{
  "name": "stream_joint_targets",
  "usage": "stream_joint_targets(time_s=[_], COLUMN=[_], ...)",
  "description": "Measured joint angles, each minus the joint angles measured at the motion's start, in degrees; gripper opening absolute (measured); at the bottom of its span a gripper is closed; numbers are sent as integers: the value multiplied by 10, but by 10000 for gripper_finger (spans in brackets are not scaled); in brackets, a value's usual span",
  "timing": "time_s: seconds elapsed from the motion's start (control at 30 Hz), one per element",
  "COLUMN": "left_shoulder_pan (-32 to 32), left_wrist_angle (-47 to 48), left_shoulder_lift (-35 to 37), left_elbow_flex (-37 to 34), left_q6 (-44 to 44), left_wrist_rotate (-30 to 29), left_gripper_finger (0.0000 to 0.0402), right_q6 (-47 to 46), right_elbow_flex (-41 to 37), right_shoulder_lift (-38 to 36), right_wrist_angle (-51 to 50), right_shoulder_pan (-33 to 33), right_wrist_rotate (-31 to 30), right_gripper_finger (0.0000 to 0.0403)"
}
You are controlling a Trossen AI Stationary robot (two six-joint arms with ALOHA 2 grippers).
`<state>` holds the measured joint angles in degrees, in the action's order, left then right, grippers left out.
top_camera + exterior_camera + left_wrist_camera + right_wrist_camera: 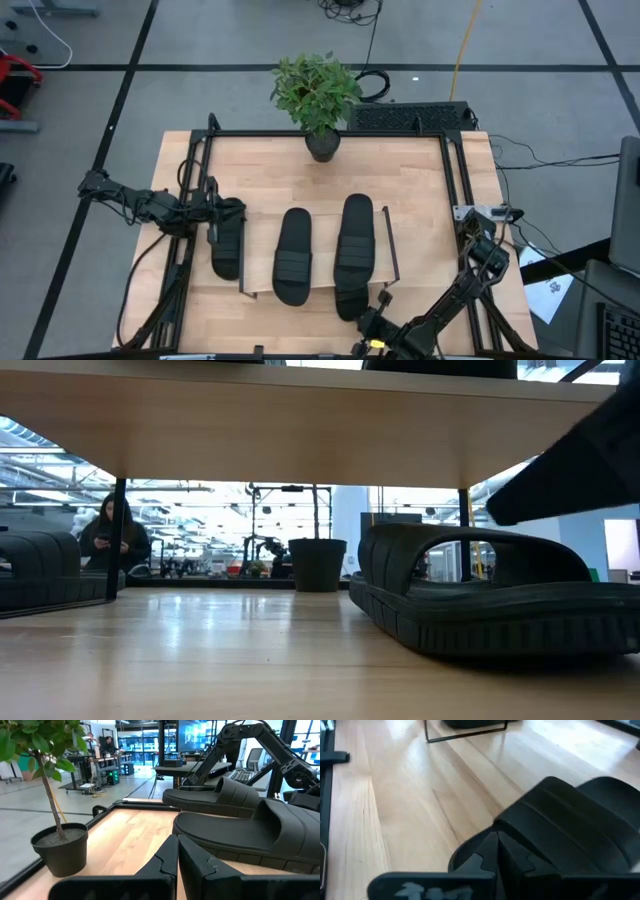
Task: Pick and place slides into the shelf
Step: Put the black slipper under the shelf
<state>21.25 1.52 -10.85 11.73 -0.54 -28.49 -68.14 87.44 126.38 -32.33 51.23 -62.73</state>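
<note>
The shelf [320, 215] is a light wood board on black wire end frames. Two black slides [293, 255] [356, 238] lie on its top. A third slide [227, 240] lies on the table beside the shelf's left frame, and my shut left gripper [218, 212] hovers level over its far end. A fourth slide [490, 600] rests sole-down on the table under the board, its near end [348, 300] sticking out. My shut right gripper [497, 851] slants down over that near end. My right gripper's shut fingers [512, 857] stand over the near end of the slide under the shelf [560, 832], coming from the near right and slanting down. Whether they touch it I cannot tell. The slide lies flat on the table.
A potted plant [318, 100] stands at the far edge of the table behind the shelf. Black rails [455, 180] run along the table's sides. In the low view there is bare tabletop [230, 650] under the board, left of the fourth slide. A person [112, 535] sits far off in the room.
</note>
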Motion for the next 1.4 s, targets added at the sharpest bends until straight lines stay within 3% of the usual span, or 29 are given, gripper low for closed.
stream_joint_targets(time_s=[0.17, 0.3, 0.43, 0.67, 1.03, 1.4], left_shoulder_pan=[0, 0, 0, 0, 0, 0], left_wrist_angle=[-3, -2, 0, 0, 0, 0], left_shoulder_lift=[0, 0, 0, 0, 0, 0], left_elbow_flex=[0, 0, 0, 0, 0, 0], left_q6=[5, 5, 5, 5, 0, 3], left_wrist_rotate=[0, 0, 0, 1, 2, 2], left_gripper_finger=[17, 17, 17, 17, 17, 17], right_q6=[65, 83, 92, 109, 114, 74], right_elbow_flex=[0, 0, 0, 0, -17, -59], right_shoulder_lift=[0, 0, 0, 0, 2, 3], right_wrist_angle=[51, 77, 85, 141, 161, 176], right_shoulder_pan=[-18, -20, -3, 25, 9, 2], right_wrist_rotate=[61, 71, 71, 148, 190, 164], right_gripper_finger=[0, 0, 0, 0, 0, 0])
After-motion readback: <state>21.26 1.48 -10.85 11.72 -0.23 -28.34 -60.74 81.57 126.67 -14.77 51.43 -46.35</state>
